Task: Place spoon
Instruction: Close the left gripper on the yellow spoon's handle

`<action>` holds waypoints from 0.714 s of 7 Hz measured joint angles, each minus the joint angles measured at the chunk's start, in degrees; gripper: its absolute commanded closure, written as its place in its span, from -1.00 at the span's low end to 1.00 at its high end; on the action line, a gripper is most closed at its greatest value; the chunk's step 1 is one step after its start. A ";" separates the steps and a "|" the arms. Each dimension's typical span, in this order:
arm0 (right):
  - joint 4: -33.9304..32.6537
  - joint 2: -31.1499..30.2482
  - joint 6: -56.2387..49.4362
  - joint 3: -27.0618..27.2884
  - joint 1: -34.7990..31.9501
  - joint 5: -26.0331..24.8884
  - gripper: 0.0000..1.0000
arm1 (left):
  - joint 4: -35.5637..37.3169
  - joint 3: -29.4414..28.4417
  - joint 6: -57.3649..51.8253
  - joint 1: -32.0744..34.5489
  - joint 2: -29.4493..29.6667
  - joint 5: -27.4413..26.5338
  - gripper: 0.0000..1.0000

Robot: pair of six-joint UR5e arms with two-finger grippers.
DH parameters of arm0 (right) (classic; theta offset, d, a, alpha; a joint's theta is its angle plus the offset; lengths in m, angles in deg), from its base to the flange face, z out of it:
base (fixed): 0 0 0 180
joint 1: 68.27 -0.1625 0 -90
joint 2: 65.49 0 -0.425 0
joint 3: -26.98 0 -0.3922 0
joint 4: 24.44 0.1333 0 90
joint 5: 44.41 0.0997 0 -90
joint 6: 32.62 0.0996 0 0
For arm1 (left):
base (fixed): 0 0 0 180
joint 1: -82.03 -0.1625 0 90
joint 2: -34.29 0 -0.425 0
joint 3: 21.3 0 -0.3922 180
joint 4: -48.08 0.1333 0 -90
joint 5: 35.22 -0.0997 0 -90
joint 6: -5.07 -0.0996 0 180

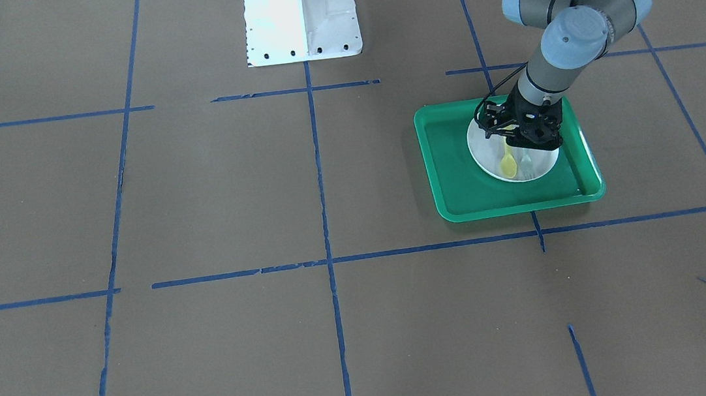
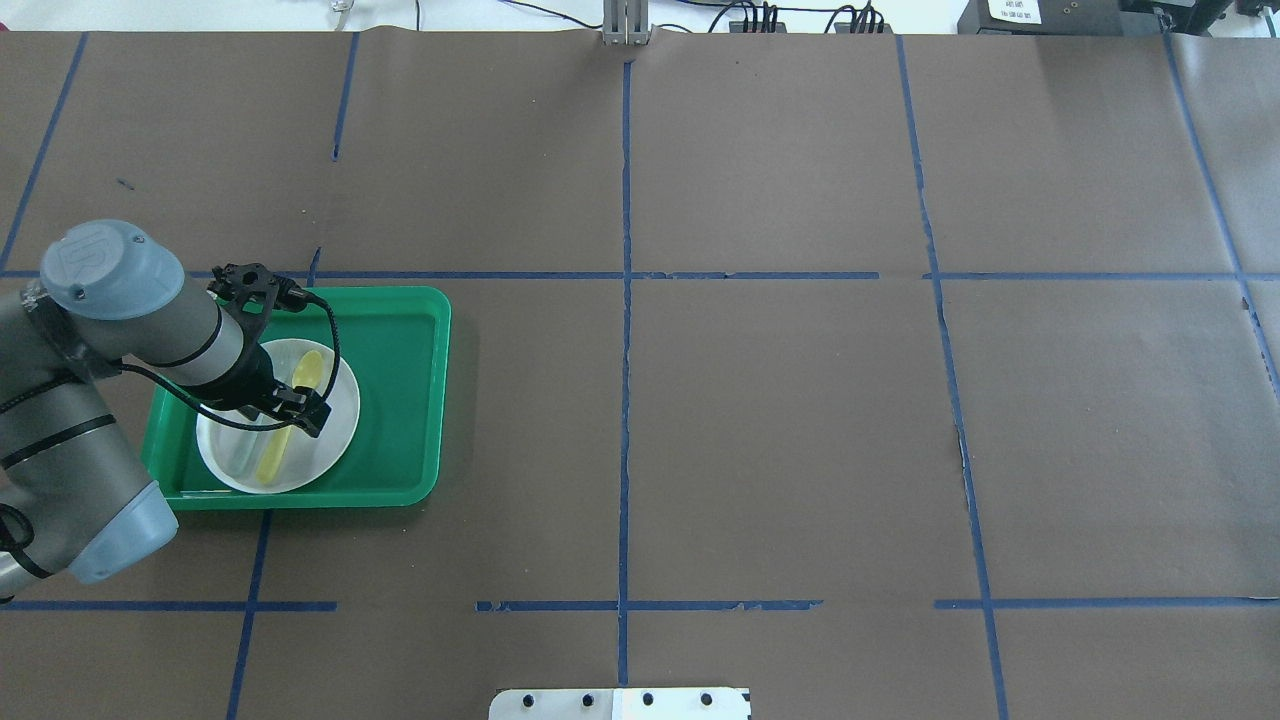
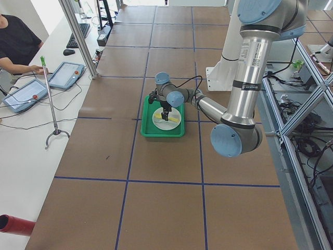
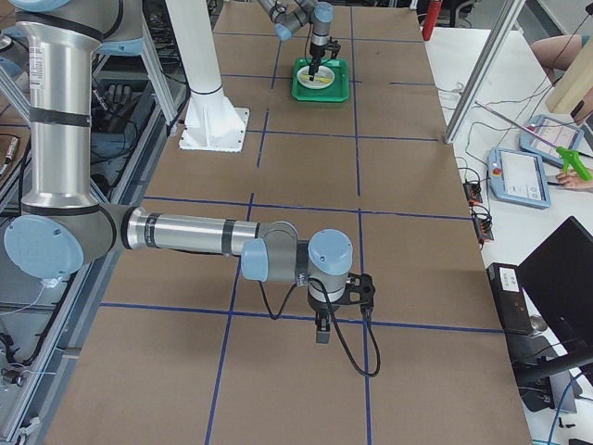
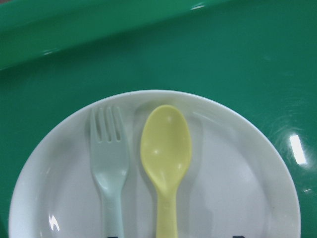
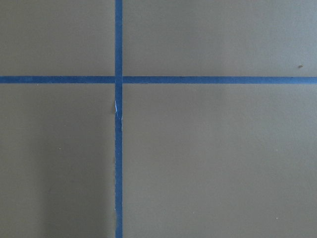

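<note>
The small yellow spoon [image 5: 166, 148] lies on a white plate [image 5: 233, 173] next to a pale grey-green fork [image 5: 110, 158]. The plate sits in a green tray [image 5: 223, 59]. In the overhead view the spoon [image 2: 305, 372] lies on the plate [image 2: 335, 420] in the tray [image 2: 400, 380]. My left gripper [image 2: 295, 410] hangs low over the plate above the spoon's handle. Its fingertips show wide apart at the wrist view's bottom edge, so it is open. The front view shows the spoon [image 1: 508, 165], fork [image 1: 527, 166] and left gripper [image 1: 521, 141]. My right gripper [image 4: 320, 329] shows only in the exterior right view, over bare table. I cannot tell its state.
The white robot base [image 1: 301, 13] stands at the table's middle rear. Blue tape lines [image 6: 118, 148] cross the brown table. Operators and tablets [image 3: 65, 75] sit on a side desk beyond the table's far edge.
</note>
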State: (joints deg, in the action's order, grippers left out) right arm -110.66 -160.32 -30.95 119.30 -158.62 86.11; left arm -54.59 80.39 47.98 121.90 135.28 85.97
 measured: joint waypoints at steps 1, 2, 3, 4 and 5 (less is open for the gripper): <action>0.00 0.00 0.00 0.02 0.00 0.00 -1.00 | -0.05 -0.23 0.07 -0.07 0.55 0.00 -0.56; 0.00 0.00 0.00 0.03 0.00 0.00 -1.00 | -0.07 -0.59 0.04 -0.14 0.92 0.01 -0.56; 0.00 0.00 0.00 0.02 0.00 -0.02 -1.00 | -0.07 -0.91 -0.07 -0.19 1.02 0.01 -0.53; 0.00 0.00 0.00 -0.01 0.00 -0.04 -1.00 | -0.07 -1.25 -0.18 -0.22 1.02 0.01 -0.51; 0.00 -0.02 0.00 -0.01 0.00 -0.02 -1.00 | -0.07 -1.57 -0.29 -0.22 1.03 0.01 -0.51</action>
State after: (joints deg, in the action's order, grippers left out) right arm -110.66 -160.34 -30.95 119.28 -158.62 86.08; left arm -54.66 78.82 47.70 121.68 136.31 85.98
